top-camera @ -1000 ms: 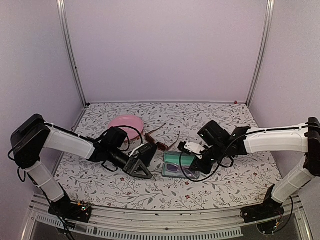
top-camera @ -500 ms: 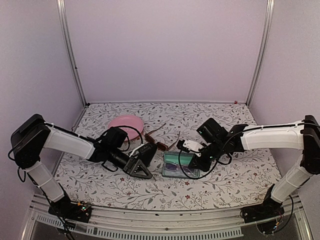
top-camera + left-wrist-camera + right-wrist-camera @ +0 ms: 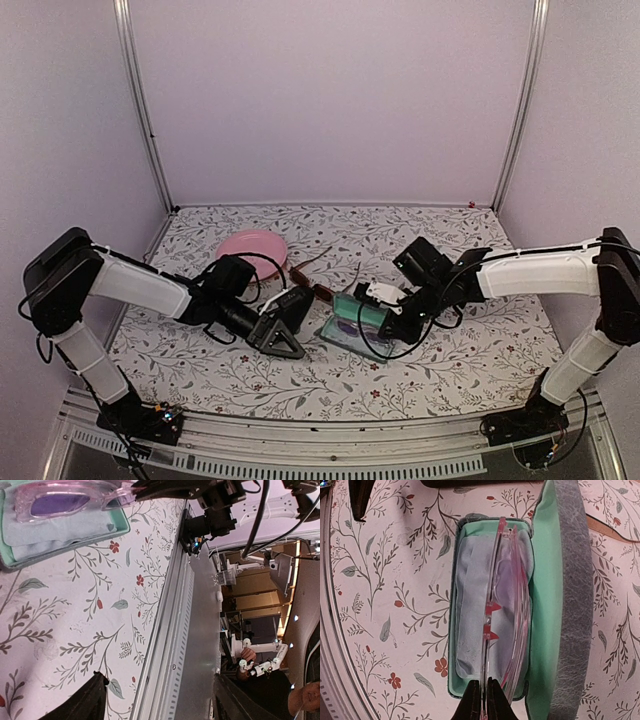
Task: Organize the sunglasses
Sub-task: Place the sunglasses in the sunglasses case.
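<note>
The pale, near-transparent pink sunglasses (image 3: pixel 507 595) lie folded in an open grey-blue case with mint lining (image 3: pixel 542 630), on a light cloth. My right gripper (image 3: pixel 484 682) is shut on the thin frame edge of this pair, over the case's near end. In the top view the case (image 3: pixel 345 335) sits tilted between both arms, with my right gripper (image 3: pixel 385 318) at its right side. The reddish-brown sunglasses (image 3: pixel 315 290) lie on the table just behind the case. My left gripper (image 3: pixel 160 680) is open and empty, just left of the case (image 3: pixel 60 535).
A pink bowl (image 3: pixel 253 247) stands at the back left, behind the left arm. The table's metal front rail (image 3: pixel 175 630) runs close to the left gripper. Cables hang round both wrists. The floral table cover (image 3: pixel 450 360) surrounds the case.
The case has slid left and tilted out of its flat position. My right gripper has moved a little left with it. The left arm has hardly moved.
</note>
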`<state>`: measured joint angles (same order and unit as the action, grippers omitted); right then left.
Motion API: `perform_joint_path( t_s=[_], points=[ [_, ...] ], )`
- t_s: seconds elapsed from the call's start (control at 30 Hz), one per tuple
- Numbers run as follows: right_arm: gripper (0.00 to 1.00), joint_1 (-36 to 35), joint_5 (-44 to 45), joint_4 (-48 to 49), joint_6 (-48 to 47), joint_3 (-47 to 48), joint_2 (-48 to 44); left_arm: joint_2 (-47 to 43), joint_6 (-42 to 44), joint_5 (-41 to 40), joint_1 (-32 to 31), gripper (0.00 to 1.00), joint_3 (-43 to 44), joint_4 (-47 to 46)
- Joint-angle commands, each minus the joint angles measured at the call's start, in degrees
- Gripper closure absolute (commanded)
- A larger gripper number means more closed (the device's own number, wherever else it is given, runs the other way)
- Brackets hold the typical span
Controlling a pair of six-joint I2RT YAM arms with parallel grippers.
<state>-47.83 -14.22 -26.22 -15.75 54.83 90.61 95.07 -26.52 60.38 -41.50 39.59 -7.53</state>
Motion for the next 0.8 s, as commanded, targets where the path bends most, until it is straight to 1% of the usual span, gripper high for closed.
perform_joint_path(
  t_s=[0.0,0.13,0.33,0.47,0.77],
  points=[
    [0.91,0.87,-0.46,-0.31,-0.52,1.85,2.22,0.82,0.68,0.60,0.63,0.26,0.85,-0.69],
    [0.89,0.91,-0.55,-0.96,-0.84,2.81,3.16,1.13,0.53,0.54,0.65,0.26,1.11,-0.73],
    [0.87,0.93,-2.66,-0.41,-0.36,2.67,1.73,1.36,0.21,0.44,0.66,0.27,1.09,-1.16],
    [0.92,0.96,-3.65,1.00,0.92,1.53,-0.06,2.03,0.17,0.61,0.64,0.27,1.35,-1.17],
    [0.98,0.99,-4.83,1.67,2.81,0.65,-1.29,1.97,0.17,0.57,0.63,0.27,1.32,-1.26]
  ],
)
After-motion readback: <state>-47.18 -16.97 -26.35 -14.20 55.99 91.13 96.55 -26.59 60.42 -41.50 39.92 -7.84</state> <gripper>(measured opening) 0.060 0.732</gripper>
